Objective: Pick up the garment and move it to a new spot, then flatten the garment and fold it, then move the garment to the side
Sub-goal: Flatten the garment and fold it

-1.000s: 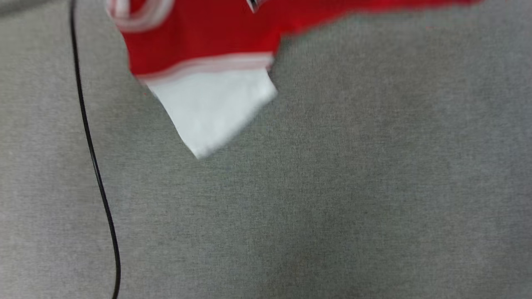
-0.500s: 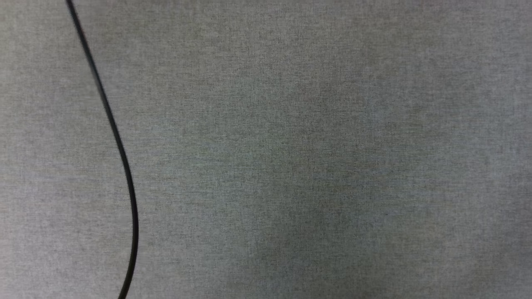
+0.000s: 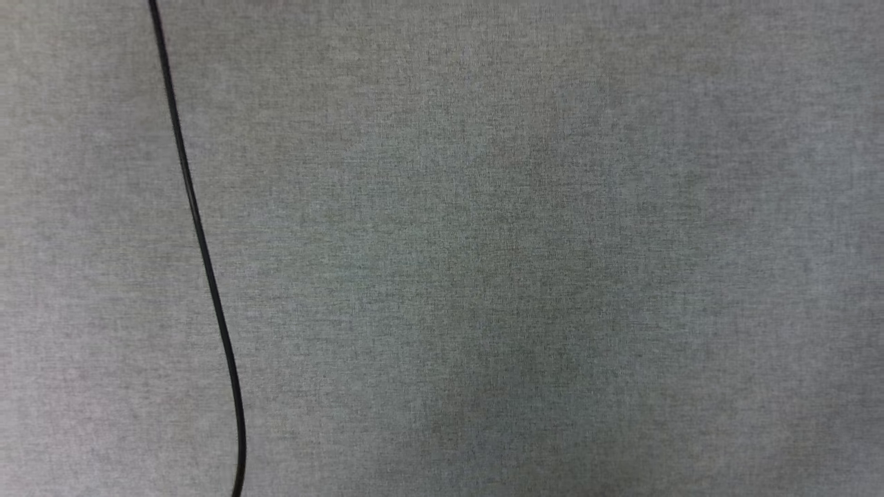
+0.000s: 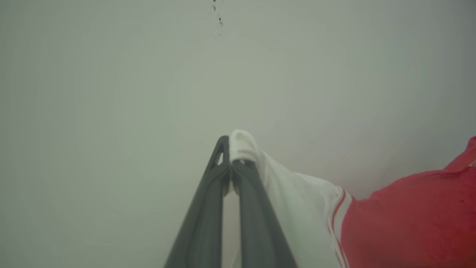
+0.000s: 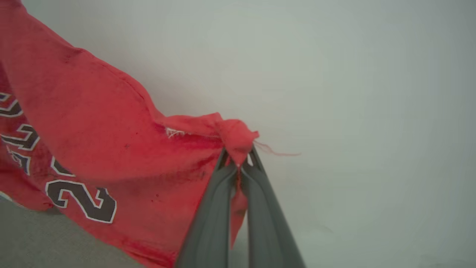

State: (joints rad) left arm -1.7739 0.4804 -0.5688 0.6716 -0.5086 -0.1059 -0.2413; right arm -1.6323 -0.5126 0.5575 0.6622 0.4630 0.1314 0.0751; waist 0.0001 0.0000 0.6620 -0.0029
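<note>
In the left wrist view my left gripper (image 4: 231,163) is shut on the white sleeve tip of the garment (image 4: 409,216), whose striped seam and red body trail off to the lower right. In the right wrist view my right gripper (image 5: 238,158) is shut on a bunched red edge of the garment (image 5: 93,137), which hangs to the left with dark white-outlined numbers on it. Both grippers hold the cloth up in front of a pale wall.
The head view looks down on a grey fabric surface (image 3: 525,262) with a thin black cable (image 3: 200,241) running from top to bottom at the left. A strip of grey surface (image 5: 48,242) lies below the hanging garment in the right wrist view.
One second ago the red garment and its white sleeve showed at the top of the head view; it has since left that view upward. The cable's place in the picture shifted.
</note>
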